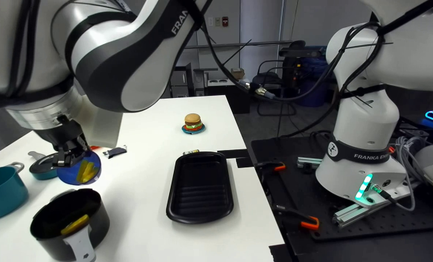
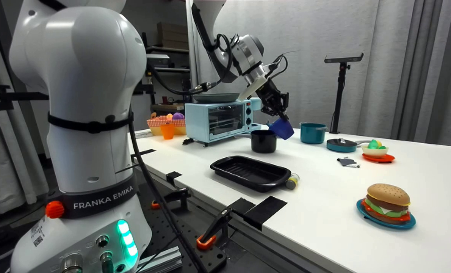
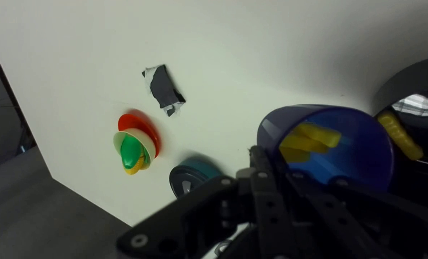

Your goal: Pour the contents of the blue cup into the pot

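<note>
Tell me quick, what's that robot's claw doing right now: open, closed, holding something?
The claw: closed, holding the blue cup, which is tilted with yellow pieces inside.

In an exterior view a grey wall stands at twelve o'clock, a dark chair just past one; in an exterior view pale curtains hang from twelve to three.

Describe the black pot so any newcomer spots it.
On the white table, find the pale blue toaster oven. The black pot stands near its knobs, by the tilted blue cup. It is deep, unlike the black tray, and black, unlike the teal pot.
</note>
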### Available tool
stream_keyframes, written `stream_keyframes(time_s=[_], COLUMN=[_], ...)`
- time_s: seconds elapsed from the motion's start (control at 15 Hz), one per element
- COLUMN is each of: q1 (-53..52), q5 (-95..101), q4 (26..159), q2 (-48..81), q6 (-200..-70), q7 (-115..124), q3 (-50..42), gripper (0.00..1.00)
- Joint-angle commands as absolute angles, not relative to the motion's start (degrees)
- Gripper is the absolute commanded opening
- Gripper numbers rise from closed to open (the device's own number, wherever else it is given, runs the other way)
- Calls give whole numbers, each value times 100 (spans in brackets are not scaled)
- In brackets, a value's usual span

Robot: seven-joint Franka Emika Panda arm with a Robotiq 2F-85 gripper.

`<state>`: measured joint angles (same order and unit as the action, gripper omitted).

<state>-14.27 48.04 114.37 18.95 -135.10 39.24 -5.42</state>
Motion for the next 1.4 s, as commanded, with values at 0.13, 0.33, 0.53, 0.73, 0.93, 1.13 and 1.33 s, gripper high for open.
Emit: stream_keyframes(time_s=[0.13, 0.33, 0.53, 0.73, 0.93, 1.13, 1.33], q1=[-1586, -1605, -1620, -1628, -1617, -1592, -1584], q5=[6041, 6490, 6884, 7266, 7590, 7694, 7756], q4=[11471, 11489, 11500, 11523, 11516, 11492, 11477], q2=[1822, 1882, 1959, 2080, 2237, 2370, 2449], q6=[-13012, -12675, -12300, -11921, -11565, -11249, -11042], q7=[5055, 5505, 5783, 5956, 5993, 5899, 5871], q3=[-296, -45, 178, 352, 477, 568, 628], gripper=[1, 1, 1, 1, 1, 1, 1])
